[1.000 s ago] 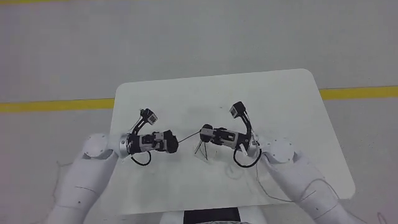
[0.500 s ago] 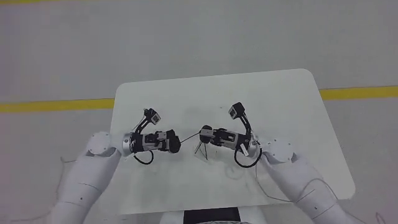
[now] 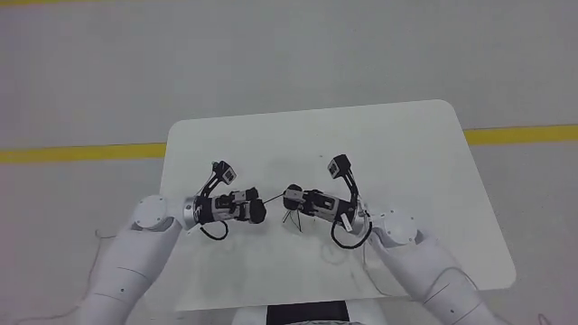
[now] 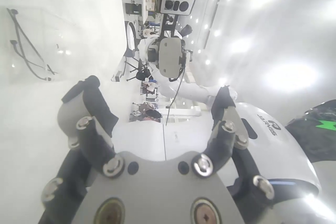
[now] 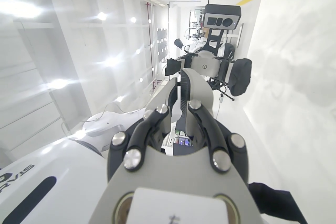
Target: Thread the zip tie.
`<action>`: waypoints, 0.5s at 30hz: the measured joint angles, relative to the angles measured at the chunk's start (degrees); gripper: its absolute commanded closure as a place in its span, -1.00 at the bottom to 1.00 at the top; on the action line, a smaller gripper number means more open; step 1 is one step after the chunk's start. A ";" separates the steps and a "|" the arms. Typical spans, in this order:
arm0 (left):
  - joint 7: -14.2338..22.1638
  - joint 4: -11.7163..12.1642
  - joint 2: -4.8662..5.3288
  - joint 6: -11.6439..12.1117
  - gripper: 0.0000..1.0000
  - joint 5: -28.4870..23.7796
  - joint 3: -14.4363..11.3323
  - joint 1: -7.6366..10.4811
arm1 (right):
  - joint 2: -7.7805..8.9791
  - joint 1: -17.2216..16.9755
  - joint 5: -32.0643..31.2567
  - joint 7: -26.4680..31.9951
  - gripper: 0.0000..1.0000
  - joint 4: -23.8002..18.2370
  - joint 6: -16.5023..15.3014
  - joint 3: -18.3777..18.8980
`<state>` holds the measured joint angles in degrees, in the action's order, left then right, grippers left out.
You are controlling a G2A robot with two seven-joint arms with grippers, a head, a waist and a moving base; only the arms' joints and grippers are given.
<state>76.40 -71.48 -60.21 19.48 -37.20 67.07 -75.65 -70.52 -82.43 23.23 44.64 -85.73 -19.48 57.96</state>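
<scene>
A thin black zip tie [image 3: 274, 199] spans the short gap between my two grippers above the white table [image 3: 406, 144]. My right gripper [image 3: 289, 199] is shut on one end of it; in the right wrist view its fingers [image 5: 180, 78] are pressed together and the tie is hidden between them. My left gripper [image 3: 256, 209] faces it, open, with its fingers spread wide in its own view [image 4: 157, 89]. The tie's free end [image 4: 164, 135] runs as a fine line into the space between those open fingers, touching neither.
Several loose black zip ties [image 3: 291, 220] lie on the table just below the grippers, also seen in the left wrist view [image 4: 26, 51]. Bare tabletop stretches to the far edge and to the right side.
Both arms have drawn closer together and a little toward the table's near edge. The gap between the grippers has narrowed, with the tie's free end now between the left fingers.
</scene>
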 measured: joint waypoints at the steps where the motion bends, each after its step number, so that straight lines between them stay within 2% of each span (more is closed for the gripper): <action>1: 0.17 -0.09 -0.04 0.00 -1.00 -0.16 -0.07 0.01 | -0.07 0.01 -0.22 0.20 1.00 0.23 0.00 0.00; 10: 0.28 -0.17 -0.05 0.00 -1.00 -0.22 -0.08 0.01 | -0.09 0.04 -0.36 0.19 1.00 0.31 0.03 -0.01; 15: -0.90 -0.66 -0.10 -1.05 -1.00 -2.58 -0.56 -1.02 | -0.31 -0.73 -0.81 -2.62 1.00 -0.29 0.00 -0.24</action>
<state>75.50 -72.14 -60.31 18.43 -39.78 66.51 -76.67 -70.83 -83.15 22.42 42.02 -86.02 -19.48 57.72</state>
